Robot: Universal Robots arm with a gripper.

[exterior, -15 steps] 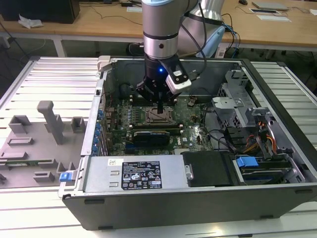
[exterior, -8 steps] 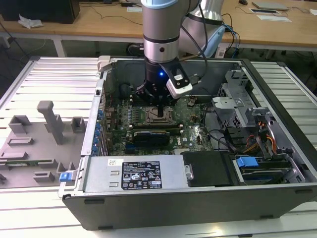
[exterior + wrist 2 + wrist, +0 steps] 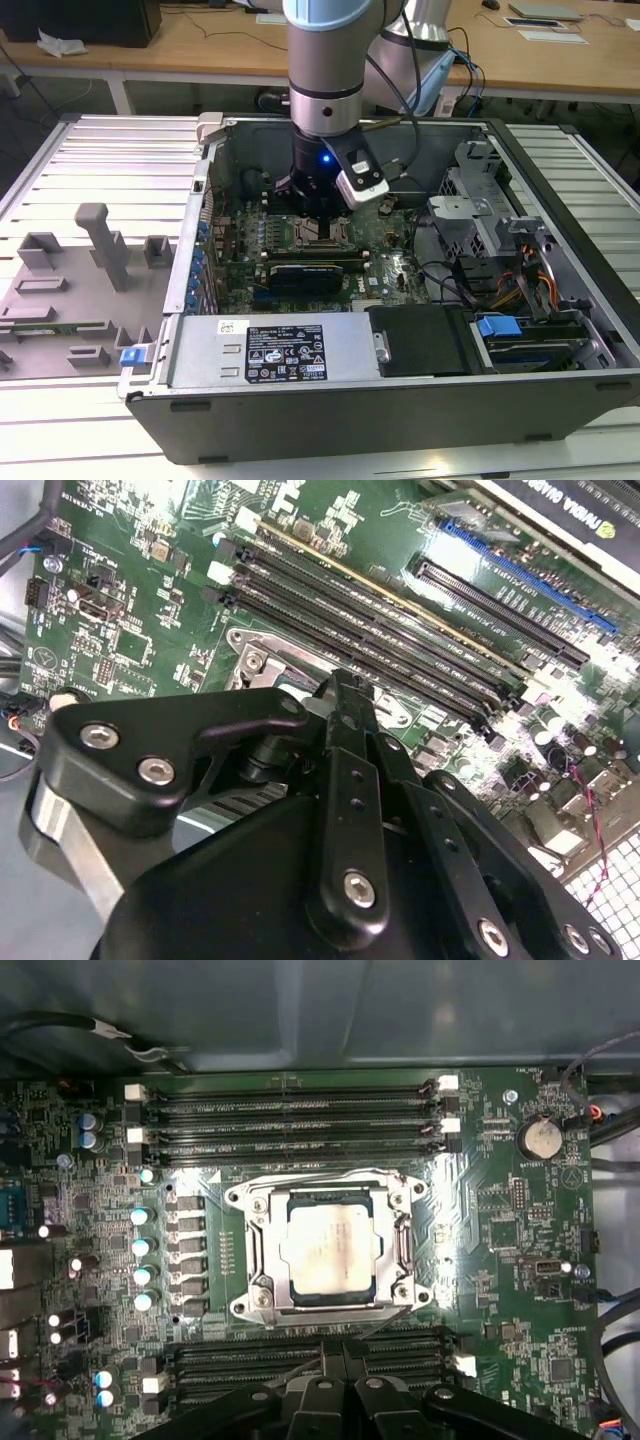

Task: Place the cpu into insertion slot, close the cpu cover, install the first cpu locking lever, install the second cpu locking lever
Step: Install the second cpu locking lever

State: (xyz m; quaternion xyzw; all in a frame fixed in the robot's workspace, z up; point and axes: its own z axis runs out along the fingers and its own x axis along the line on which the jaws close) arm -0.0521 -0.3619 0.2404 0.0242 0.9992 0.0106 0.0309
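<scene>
Black fingers [image 3: 345,695] of my gripper [image 3: 345,1355] look pinched together on nothing, hovering just beside the insertion slot [image 3: 325,1250]. I see the cpu [image 3: 328,1245] seated there, the cpu cover [image 3: 395,1305] closed around it. My gripper's body hides half the slot in the second wrist view. Motherboard [image 3: 500,1220] print is too small to read.

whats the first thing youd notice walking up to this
The big grey robot arm plunging straight down into the open computer case, its gripper low over the green motherboard. In the first wrist view, the eye goes to the cpu, its pale metal top framed by the cpu cover closed over the insertion slot, between banks of long black memory slots.
</scene>
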